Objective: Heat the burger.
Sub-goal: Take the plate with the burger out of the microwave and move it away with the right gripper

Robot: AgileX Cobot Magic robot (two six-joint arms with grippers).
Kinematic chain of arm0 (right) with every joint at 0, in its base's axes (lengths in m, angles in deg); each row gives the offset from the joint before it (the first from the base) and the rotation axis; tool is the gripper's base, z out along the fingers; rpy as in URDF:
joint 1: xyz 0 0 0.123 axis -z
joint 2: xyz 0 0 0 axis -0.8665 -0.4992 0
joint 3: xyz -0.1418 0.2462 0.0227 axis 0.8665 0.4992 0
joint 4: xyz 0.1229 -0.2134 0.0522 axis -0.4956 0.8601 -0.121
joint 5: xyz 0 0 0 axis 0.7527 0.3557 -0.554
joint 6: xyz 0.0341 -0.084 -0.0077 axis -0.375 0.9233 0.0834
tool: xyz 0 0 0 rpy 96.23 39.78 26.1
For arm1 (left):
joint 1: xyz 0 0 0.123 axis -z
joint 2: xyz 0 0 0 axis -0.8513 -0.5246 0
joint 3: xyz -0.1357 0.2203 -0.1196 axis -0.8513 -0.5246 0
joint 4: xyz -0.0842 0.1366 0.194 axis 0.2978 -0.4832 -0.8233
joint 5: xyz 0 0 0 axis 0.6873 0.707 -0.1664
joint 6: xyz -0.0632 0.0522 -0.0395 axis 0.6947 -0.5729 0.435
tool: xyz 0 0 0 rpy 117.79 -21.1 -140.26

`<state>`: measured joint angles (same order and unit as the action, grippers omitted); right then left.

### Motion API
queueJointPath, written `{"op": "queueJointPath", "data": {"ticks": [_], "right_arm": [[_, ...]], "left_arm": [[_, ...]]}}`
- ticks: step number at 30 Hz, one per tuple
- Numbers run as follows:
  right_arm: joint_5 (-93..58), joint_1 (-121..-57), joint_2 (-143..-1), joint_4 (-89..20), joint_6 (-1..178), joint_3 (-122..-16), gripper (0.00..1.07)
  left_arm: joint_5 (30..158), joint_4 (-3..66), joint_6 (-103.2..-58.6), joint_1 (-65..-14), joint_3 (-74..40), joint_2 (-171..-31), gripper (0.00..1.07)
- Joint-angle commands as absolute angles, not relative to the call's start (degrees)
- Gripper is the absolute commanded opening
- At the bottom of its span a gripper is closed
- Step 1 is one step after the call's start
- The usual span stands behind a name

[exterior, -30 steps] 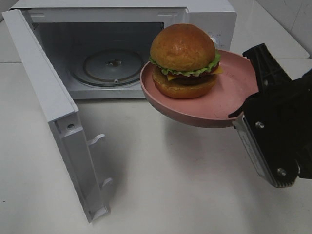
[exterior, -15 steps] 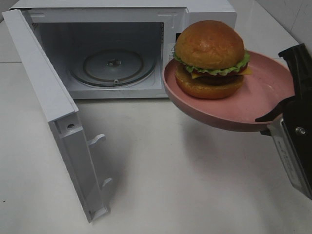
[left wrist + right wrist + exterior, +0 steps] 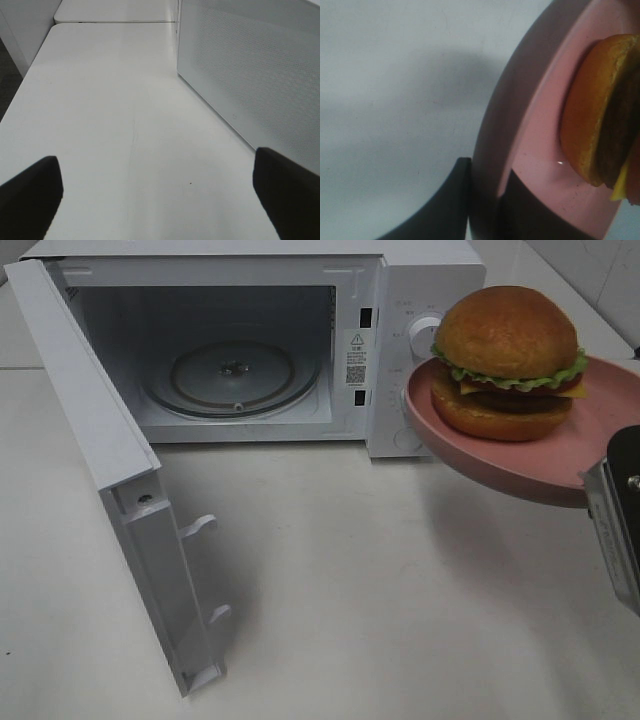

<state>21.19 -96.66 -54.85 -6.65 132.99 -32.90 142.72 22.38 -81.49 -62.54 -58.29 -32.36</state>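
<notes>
Looking down from the high camera: burger (image 3: 508, 360) sitting upright on a round pink plate (image 3: 520, 462), plate held up in the air at the right edge, clear of the white bench (image 3: 380, 610), just beside the control panel of the white microwave (image 3: 420, 300) and outside its cavity. Microwave door (image 3: 110, 470) swung wide open toward the left, glass turntable (image 3: 232, 377) lying bare inside. Only a corner of the right tool (image 3: 618, 530) showing at the frame's right edge, under the plate's rim; left tool out of sight here. Turning to the left wrist camera: left tool (image 3: 157, 192) spread wide and released, two dark fingertips (image 3: 30, 192) at opposite sides with nothing between them, white bench beneath and the microwave's perforated side panel (image 3: 250, 70) close by. Turning to the right wrist camera: right tool (image 3: 484, 205) clenched on the pink plate's rim (image 3: 492, 150), one dark finger (image 3: 445, 205) pressed against the outside, the other lying on the inside face; burger resting on the plate's surface a little away from the gripped rim, orange bottom bun and dark filling visible, pale bench behind.
</notes>
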Motion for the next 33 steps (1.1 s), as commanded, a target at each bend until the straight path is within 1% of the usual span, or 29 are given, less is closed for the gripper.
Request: {"op": "queueJointPath", "data": {"ticks": [1,7,16,33], "right_arm": [[20.9,-96.3,-53.9,2.0,123.5,-33.4,0.01],[24.8,-96.3,-53.9,6.8,116.0,-33.4,0.01],[30.7,-96.3,-53.9,10.4,108.3,-33.4,0.01],[42.2,-96.3,-53.9,12.6,95.2,-33.4,0.03]], "left_arm": [[142.3,22.3,-81.1,-62.6,-58.5,-31.2,0.98],[142.3,22.3,-81.1,-62.6,-58.5,-31.2,0.98],[142.3,22.3,-81.1,-62.6,-58.5,-31.2,0.98],[142.3,22.3,-81.1,-62.6,-58.5,-31.2,0.98]]}}
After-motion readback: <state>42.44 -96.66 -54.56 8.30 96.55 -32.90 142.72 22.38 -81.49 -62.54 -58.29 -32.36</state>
